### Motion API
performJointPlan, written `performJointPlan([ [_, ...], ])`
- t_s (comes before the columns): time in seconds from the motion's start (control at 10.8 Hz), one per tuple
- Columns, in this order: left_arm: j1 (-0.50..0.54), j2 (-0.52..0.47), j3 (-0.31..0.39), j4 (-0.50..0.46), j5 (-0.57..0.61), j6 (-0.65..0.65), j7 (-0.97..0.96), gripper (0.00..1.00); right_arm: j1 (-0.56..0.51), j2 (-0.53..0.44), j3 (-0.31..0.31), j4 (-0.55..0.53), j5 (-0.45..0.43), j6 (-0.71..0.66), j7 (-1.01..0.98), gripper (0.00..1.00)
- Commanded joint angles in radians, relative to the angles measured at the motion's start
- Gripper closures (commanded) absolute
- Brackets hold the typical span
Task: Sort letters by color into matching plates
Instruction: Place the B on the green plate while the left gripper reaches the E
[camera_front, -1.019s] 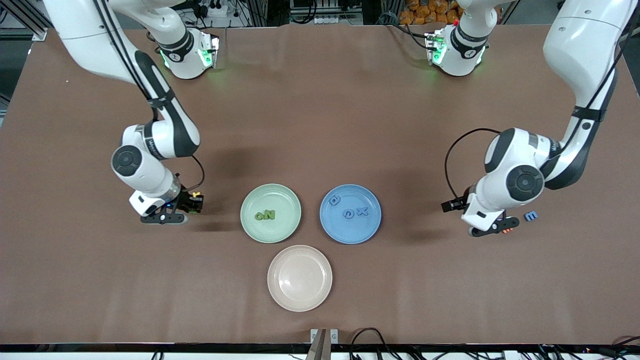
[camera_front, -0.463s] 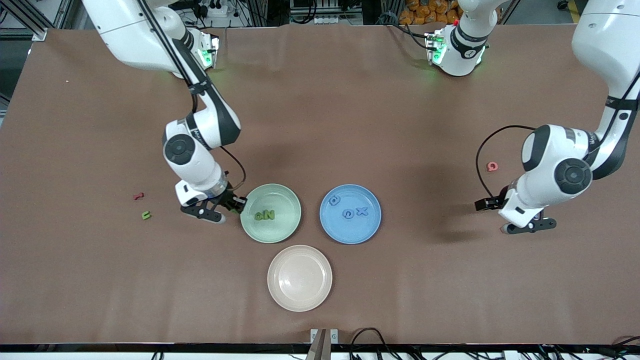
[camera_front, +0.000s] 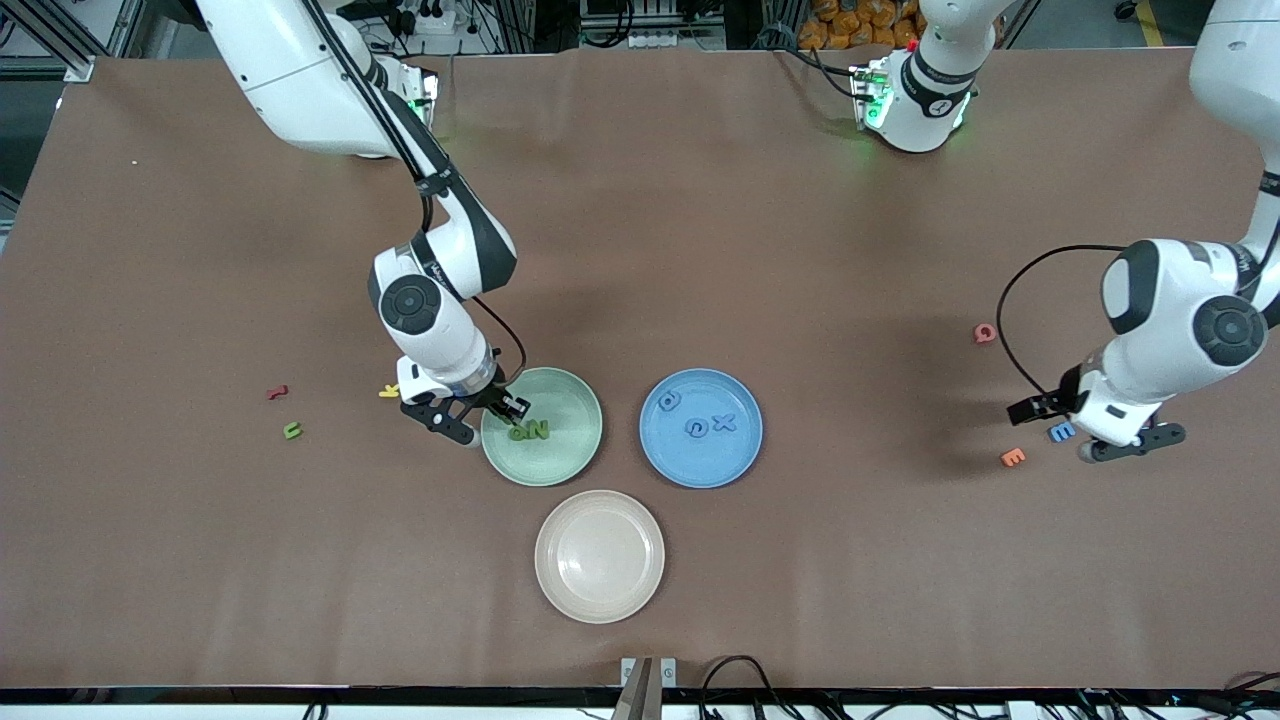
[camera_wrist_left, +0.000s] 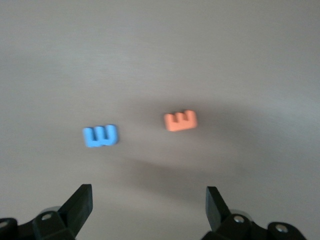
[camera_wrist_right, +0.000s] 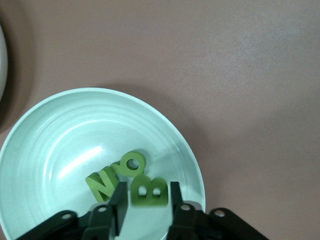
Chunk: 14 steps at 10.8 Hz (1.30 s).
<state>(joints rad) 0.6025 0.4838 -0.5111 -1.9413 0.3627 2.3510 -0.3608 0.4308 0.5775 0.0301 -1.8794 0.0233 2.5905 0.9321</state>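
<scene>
The right end effector, over the green plate, grasps a green B; the left end effector hangs released over a blue E. 2 green letters and 3 blue letters are plated; several remain on the tabletop.

The right arm reaches from its base down toward the middle of the table, its wrist bent steeply downward; the right gripper hangs low with its fingers a little apart and a green letter B between them, whether gripped or loose cannot be told; the left arm is folded at its own end of the table, the left gripper pointing down with jaws spread wide and empty
</scene>
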Motion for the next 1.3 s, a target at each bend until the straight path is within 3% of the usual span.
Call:
performJointPlan([
  [0.0,0.068,0.001,-0.001,-0.042,0.025,0.065,-0.010,0.00,-0.007,0.015,-0.001,0.032,-0.005,-0.033,-0.019,0.00],
  [0.28,0.076,0.061,0.049,-0.041,0.149,0.106,-0.103,0.00,-0.033,0.005,-0.002,0.100,-0.005,-0.218,-0.202,0.00],
  [0.46,0.076,0.113,0.055,-0.013,0.224,0.106,-0.176,0.00,-0.088,-0.010,-0.001,0.095,-0.005,-0.242,-0.390,0.00],
  [1.2,0.051,0.226,0.054,0.124,0.225,0.106,-0.176,0.00,-0.328,-0.065,-0.002,0.022,-0.019,-0.234,-0.818,0.00],
])
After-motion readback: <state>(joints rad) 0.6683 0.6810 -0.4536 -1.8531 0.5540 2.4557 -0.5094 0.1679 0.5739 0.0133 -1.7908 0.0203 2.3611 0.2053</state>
